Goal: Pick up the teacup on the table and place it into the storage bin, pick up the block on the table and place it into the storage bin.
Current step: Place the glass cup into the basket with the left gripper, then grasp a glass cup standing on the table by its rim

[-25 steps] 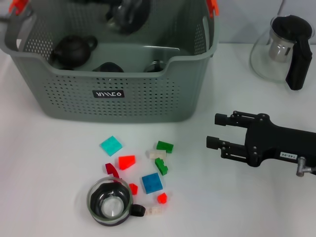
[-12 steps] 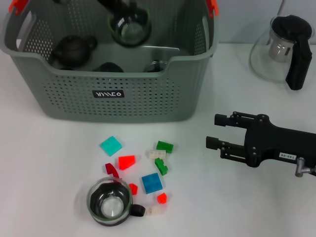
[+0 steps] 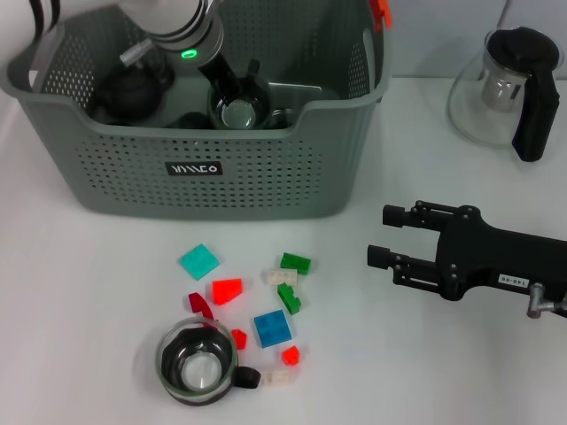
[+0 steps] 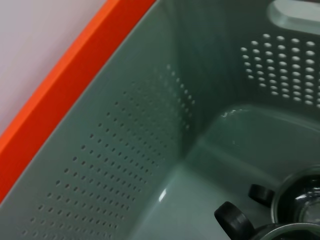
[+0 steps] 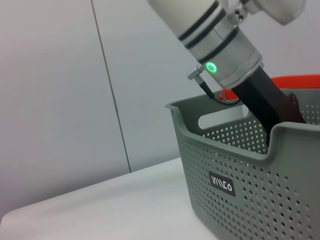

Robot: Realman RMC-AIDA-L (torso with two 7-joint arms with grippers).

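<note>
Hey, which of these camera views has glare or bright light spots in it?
Head view: a green indicator light glows on the left arm above the storage bin. Right wrist view: same light. Left wrist view: small highlights on the bin's inner floor.

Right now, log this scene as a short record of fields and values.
left gripper: lowered inside the storage bin, carrying a glass teacup
right gripper: open, hovering over the table to the right of the blocks, holding nothing
bin contents: dark teapot and other dark cups
on the table: second glass teacup with coloured blocks scattered around it
far right: glass pitcher with black handle
</note>
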